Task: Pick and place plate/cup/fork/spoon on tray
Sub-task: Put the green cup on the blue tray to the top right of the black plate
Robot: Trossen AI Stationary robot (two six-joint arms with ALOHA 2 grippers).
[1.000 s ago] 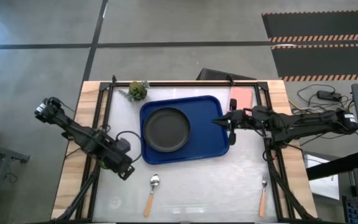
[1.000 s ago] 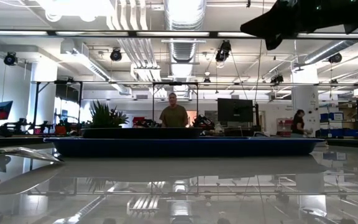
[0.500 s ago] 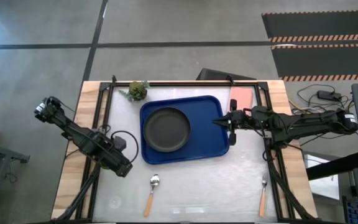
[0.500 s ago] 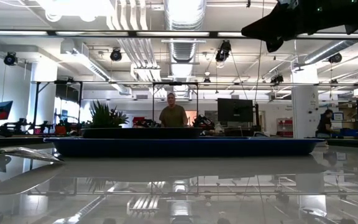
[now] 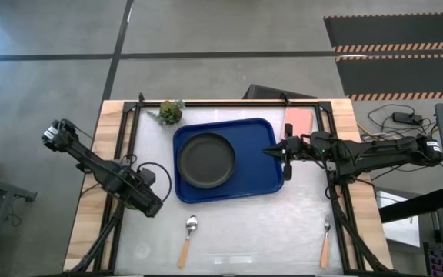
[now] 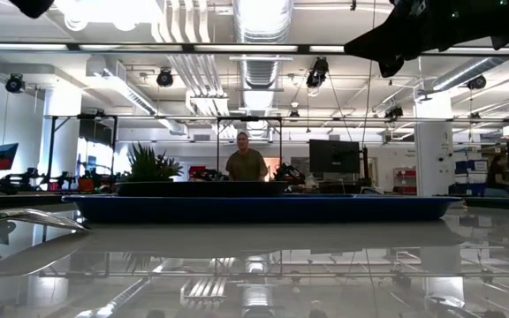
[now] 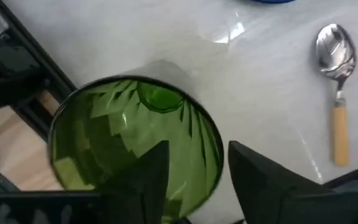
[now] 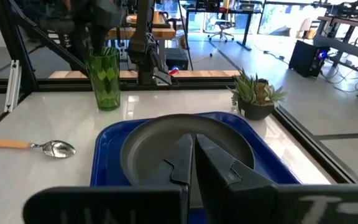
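Left gripper (image 7: 194, 180), lower left of the high view: fingers astride the rim of the cup (image 7: 135, 146), which stands on the table (image 7: 272, 81); whether they grip cannot be told. Right gripper (image 5: 268, 151), clenched and empty, hovers over the right edge of the tray (image 5: 256, 135). Plate (image 5: 206, 159) lies on the tray. Spoon (image 5: 188, 238) and fork (image 5: 325, 242) lie on the table near the bottom edge

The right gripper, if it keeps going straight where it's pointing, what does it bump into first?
Probably the plate on the tray: the shut right gripper points low across it. Farther along stands the cup, though depth is uncertain.
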